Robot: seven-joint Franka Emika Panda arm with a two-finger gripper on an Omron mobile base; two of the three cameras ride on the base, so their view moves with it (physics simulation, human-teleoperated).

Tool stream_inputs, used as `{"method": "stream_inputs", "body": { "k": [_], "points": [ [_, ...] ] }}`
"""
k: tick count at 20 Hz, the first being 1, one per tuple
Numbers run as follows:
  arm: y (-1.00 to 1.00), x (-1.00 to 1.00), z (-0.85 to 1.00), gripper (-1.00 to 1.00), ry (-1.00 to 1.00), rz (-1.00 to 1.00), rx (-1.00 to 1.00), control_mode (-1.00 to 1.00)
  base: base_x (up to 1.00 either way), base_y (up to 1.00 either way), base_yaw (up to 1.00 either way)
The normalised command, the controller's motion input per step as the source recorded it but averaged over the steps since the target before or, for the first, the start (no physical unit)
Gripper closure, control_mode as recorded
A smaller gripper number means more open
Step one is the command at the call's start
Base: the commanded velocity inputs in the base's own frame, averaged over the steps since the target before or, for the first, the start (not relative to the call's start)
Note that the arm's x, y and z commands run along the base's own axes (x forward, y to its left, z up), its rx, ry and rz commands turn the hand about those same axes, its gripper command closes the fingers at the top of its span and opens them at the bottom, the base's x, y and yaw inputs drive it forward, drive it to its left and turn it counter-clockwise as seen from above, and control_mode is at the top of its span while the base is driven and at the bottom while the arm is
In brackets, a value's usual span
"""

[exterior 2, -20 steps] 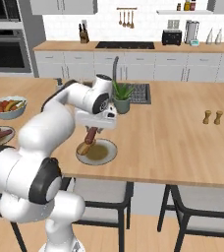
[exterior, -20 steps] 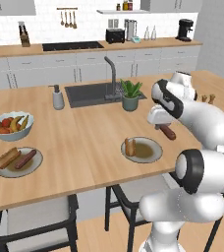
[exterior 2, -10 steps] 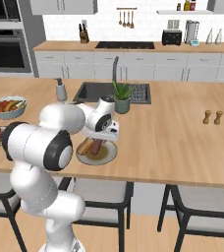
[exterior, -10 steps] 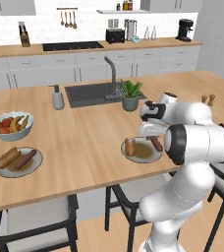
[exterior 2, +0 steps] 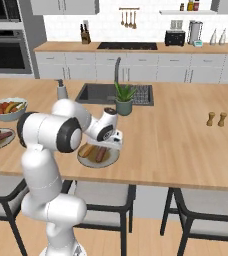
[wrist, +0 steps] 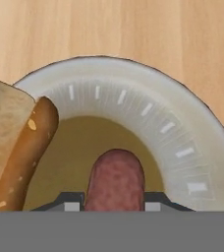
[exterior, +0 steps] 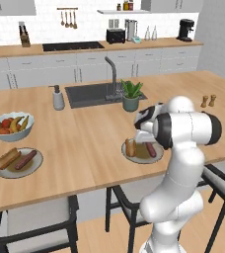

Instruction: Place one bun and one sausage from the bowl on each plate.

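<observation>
- Gripper [wrist: 115,206] low over near plate [wrist: 182,133], fingers [wrist: 70,204] pinching sausage [wrist: 115,181] toward its far end; sausage lying in plate's olive-brown centre.
- Bun [wrist: 11,142] on same plate, beside sausage, apart from it; leaning on plate's rim on left of hand view.
- Same plate [exterior: 136,157] near front edge of island counter [exterior: 90,143], right of middle in left base view; bun [exterior: 130,147] and sausage [exterior: 150,149] side by side on it.
- From right base view: plate [exterior 2: 86,161] under white hand, bun [exterior 2: 88,150] and sausage [exterior 2: 100,154] on it.
- Second plate [exterior: 6,170] toward left end of counter, near front edge, carrying another bun [exterior: 7,158] and sausage [exterior: 24,159], touching or nearly so.
- Pale fruit bowl [exterior: 10,127] with mixed fruit just behind second plate.
- Sink [exterior: 92,94] with faucet in counter's middle back; soap dispenser [exterior: 58,98] at its left corner, potted plant [exterior: 131,95] at its right front corner.
- Salt and pepper shakers [exterior: 208,101] near right end of counter, well apart from plates.
- Reddish-brown bowl: cannot tell where.
</observation>
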Motion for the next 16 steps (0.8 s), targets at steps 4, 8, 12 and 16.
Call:
{"method": "stream_inputs", "body": {
  "k": [4, 8, 12, 16],
  "points": [
    [0.0, 0.1, -0.21, -1.0, 0.0, -0.09, -0.01, -1.0, 0.0, 0.0, 0.0],
    [0.0, 0.35, -0.02, -1.0, 0.0, -0.09, -0.02, -1.0, 0.0, 0.0, 0.0],
    [0.0, 0.31, 0.05, -1.0, -0.04, -0.09, -0.02, -1.0, 0.0, 0.0, 0.0],
    [-0.05, -0.23, 0.78, -1.0, -0.17, -0.07, 0.0, -1.0, 0.0, 0.0, 0.0]
  ]
}}
